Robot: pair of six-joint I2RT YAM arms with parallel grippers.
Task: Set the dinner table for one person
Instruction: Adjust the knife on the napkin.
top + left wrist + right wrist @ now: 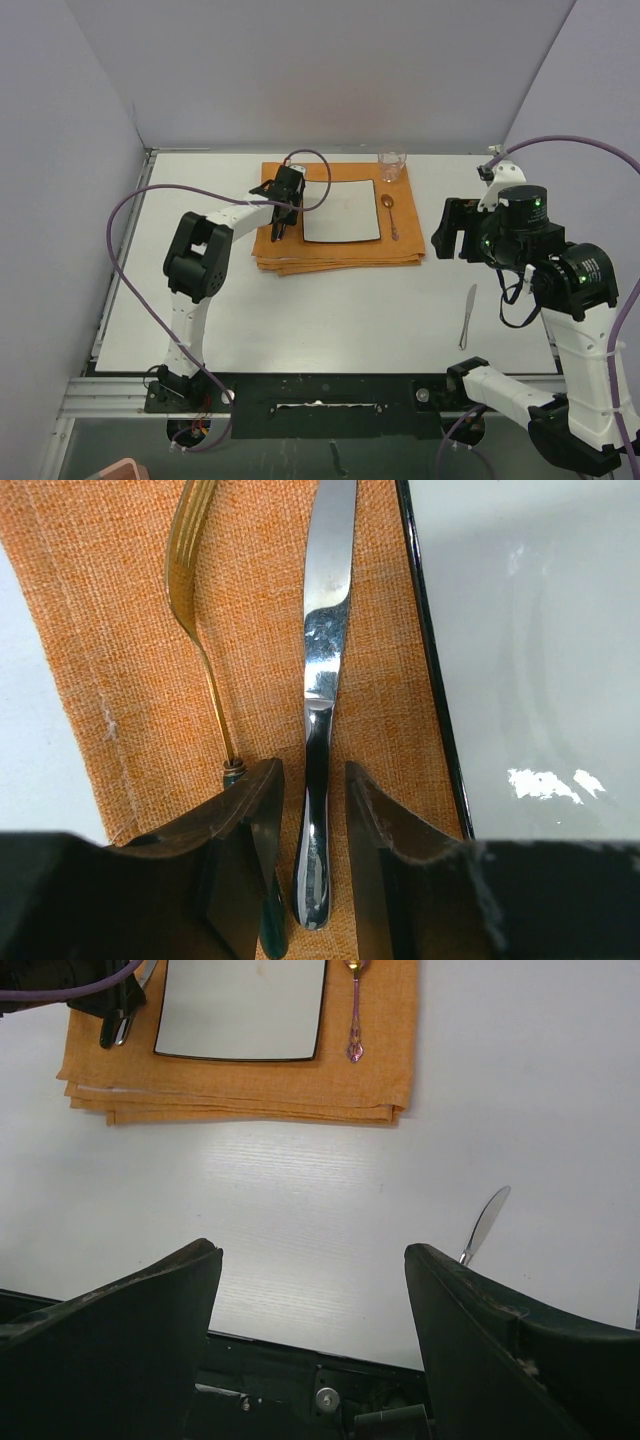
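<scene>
On the white dinner table (pixel 300 310) lies a folded orange cloth (pixel 340 250) with a square white plate (pixel 342 212) on it. Left of the plate, a silver knife (pixel 325 680) and a gold fork (pixel 195 610) lie side by side on the cloth. My left gripper (pixel 313 775) is low over the knife's handle. Its fingers (pixel 250 820) straddle the handle with a gap on each side, so it is open. The left finger hides the middle of the fork's handle. My right gripper (pixel 310 1250) hangs open over bare table at the right, with nothing between its fingers.
A spoon (pixel 390 215) lies on the cloth right of the plate, and a clear glass (pixel 391 165) stands at the cloth's far right corner. A second knife (pixel 468 315) rests on the table near the right arm. A black rail (pixel 320 395) runs along the near edge.
</scene>
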